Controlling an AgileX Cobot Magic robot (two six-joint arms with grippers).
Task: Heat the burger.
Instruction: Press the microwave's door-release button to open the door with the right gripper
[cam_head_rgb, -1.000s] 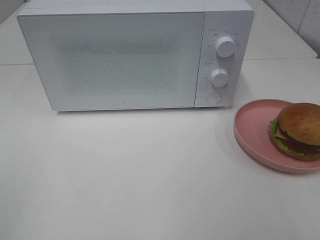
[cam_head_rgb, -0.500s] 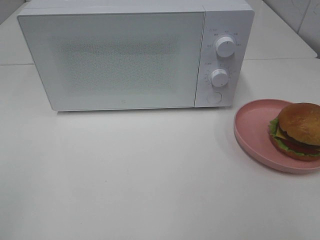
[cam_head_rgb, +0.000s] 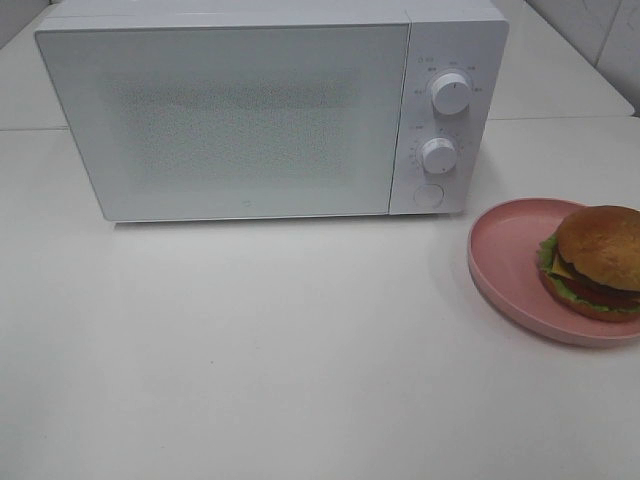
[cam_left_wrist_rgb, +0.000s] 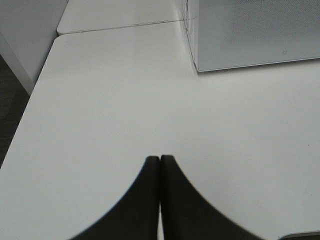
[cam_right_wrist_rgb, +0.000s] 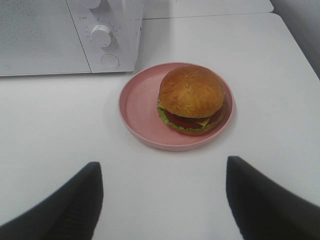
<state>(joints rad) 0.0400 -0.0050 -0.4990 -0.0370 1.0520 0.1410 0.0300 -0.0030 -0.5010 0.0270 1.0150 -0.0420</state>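
Jaws pressed together, empty, on left gripper (cam_left_wrist_rgb: 160, 160), spread wide on right gripper (cam_right_wrist_rgb: 162, 169) facing burger (cam_right_wrist_rgb: 191, 97) on plate (cam_right_wrist_rgb: 136, 102) beside closed microwave (cam_head_rgb: 230, 120).

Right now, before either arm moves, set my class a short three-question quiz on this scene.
1. True or false: the microwave door stands open.
2. The burger rests on: A a metal tray, B the pink plate, C a napkin.
3. Fill in: the ___ arm's jaws are spread wide; the other arm's are shut together.
Key: 1 false, it is closed; 2 B; 3 right.
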